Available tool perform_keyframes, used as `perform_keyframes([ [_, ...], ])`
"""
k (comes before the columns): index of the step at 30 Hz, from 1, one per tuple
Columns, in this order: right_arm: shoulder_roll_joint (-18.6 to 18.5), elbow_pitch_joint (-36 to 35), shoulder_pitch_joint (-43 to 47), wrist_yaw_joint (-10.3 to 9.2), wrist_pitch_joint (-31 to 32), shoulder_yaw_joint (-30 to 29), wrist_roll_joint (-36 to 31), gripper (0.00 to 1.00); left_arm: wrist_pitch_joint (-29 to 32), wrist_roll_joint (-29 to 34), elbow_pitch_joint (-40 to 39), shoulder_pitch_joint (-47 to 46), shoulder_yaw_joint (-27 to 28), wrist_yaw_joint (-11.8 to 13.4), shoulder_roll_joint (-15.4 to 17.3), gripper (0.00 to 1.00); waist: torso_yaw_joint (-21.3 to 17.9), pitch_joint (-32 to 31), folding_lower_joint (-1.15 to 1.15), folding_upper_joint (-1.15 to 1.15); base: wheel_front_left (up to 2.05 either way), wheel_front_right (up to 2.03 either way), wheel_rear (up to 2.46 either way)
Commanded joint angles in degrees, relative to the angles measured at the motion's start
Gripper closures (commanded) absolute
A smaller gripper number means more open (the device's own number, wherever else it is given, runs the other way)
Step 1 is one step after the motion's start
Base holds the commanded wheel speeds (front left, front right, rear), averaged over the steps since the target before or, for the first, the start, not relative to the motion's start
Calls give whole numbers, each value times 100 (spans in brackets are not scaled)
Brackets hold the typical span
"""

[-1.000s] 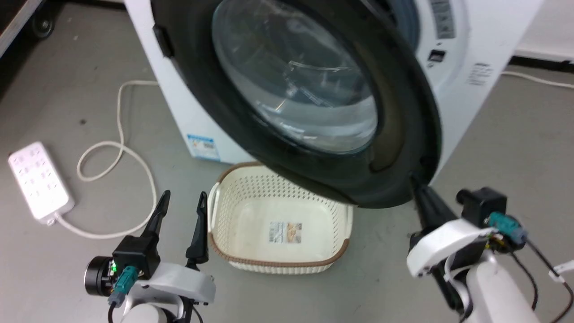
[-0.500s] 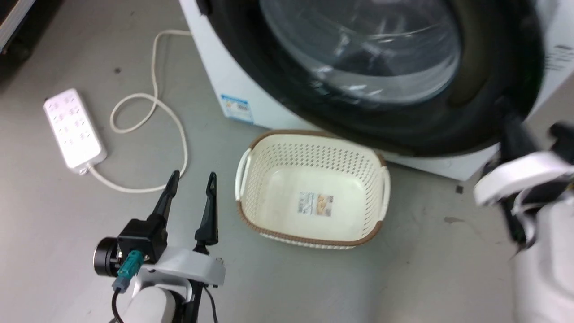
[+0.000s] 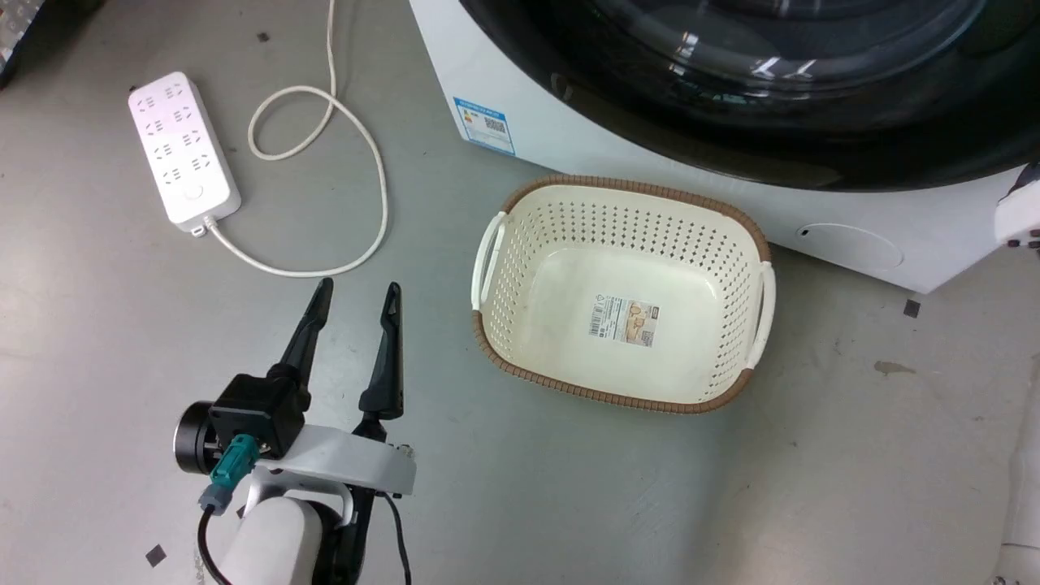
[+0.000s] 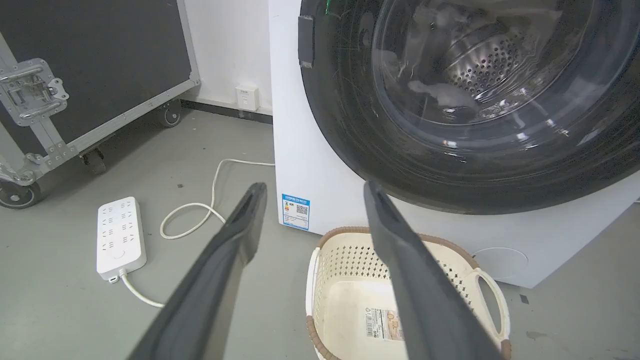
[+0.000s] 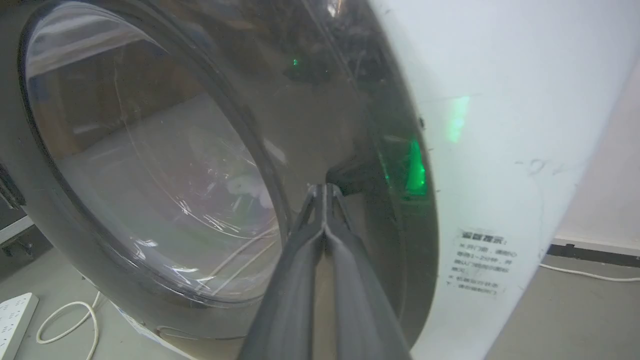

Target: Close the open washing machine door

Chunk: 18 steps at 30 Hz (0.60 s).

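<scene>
1. Head view: left gripper spread, empty; washing machine door up-right beyond it.
2. Left wrist view: door just ahead of parted fingers.
3. Right wrist view: right gripper pinched together, tips seemingly touching door's rim.

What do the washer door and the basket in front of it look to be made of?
The washing machine door: glossy black ring, likely plastic, mirror-like reflections; clear bulging window, probably glass. The basket: matte cream perforated plastic, with a brown woven-look rim.
</scene>
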Motion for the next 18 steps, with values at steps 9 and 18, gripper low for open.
perform_keyframes([
  [9, 76, -320, 6, -12, -353, -1, 178, 100, -30, 172, 11, 27, 243, -81, -74, 0, -310, -428, -1, 0, 0, 0, 0],
  [18, 196, -1258, 1309, -12, -564, 842, 678, 100, -30, 334, 34, 273, 443, -75, 45, 0, -1168, -1245, -1, 0, 0, 0, 0],
])
